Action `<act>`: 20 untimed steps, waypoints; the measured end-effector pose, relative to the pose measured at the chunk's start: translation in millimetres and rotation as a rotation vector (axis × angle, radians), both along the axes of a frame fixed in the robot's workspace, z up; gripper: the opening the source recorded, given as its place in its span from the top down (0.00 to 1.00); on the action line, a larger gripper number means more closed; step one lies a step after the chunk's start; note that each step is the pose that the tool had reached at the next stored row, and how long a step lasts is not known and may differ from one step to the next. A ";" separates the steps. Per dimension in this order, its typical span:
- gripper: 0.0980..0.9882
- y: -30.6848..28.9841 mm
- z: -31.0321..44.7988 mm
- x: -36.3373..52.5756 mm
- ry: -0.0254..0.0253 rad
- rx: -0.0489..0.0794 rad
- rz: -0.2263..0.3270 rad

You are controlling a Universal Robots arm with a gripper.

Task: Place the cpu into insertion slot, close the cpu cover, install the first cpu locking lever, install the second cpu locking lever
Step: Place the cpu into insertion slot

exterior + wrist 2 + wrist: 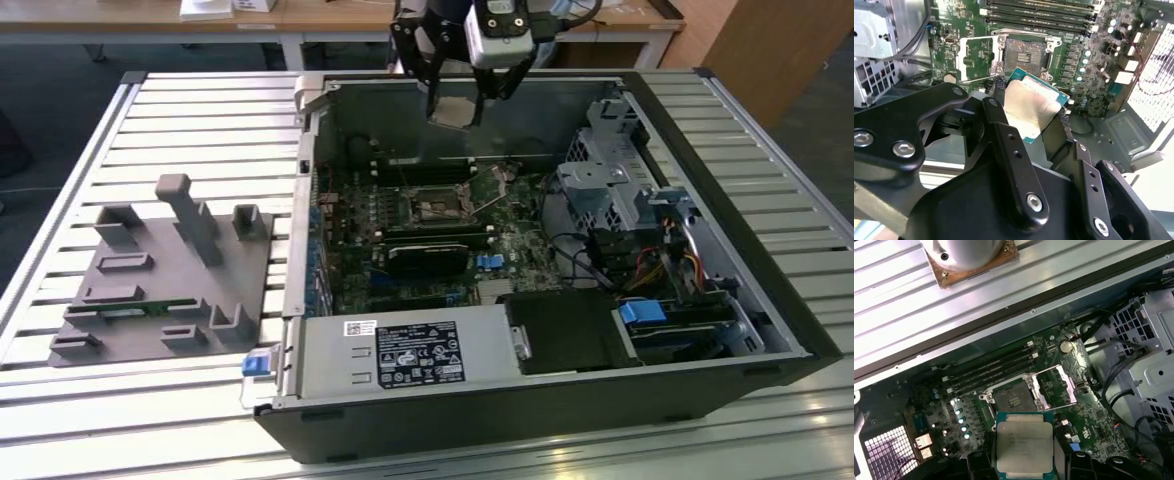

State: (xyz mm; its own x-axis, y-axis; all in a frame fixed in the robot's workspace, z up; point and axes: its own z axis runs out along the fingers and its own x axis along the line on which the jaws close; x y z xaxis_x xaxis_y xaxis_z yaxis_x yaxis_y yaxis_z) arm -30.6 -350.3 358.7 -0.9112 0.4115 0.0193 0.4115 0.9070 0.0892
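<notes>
My gripper (pixel 455 100) hangs above the motherboard of the open computer case, shut on the cpu (pixel 454 109). In both wrist views the cpu (pixel 1030 107) (pixel 1024 446) is a flat square chip with a silvery-beige top, pinched by its edges between the black fingers (pixel 1004 130). It is held in the air, well above the motherboard. The insertion slot (pixel 1024 52) (pixel 1011 400) (pixel 434 208) lies bare below it. The cpu cover (pixel 976 57) (pixel 1054 387), a thin silver frame, stands swung open beside the slot.
The case (pixel 747 330) lies open on a slatted metal table (pixel 200 130). Inside are memory slots (pixel 989 370), a drive cage (pixel 607 185), cables and a power supply (pixel 407 355). A grey fixture block (pixel 160 280) stands on the exterior view's left.
</notes>
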 end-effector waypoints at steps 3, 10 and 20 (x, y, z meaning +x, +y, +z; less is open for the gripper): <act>0.50 0.0 -0.2 -0.5 0.0000 0.000 -0.028; 0.50 0.0 -0.8 -2.2 0.0000 0.000 -0.080; 0.50 0.1 -1.6 -4.5 0.0000 0.000 -0.127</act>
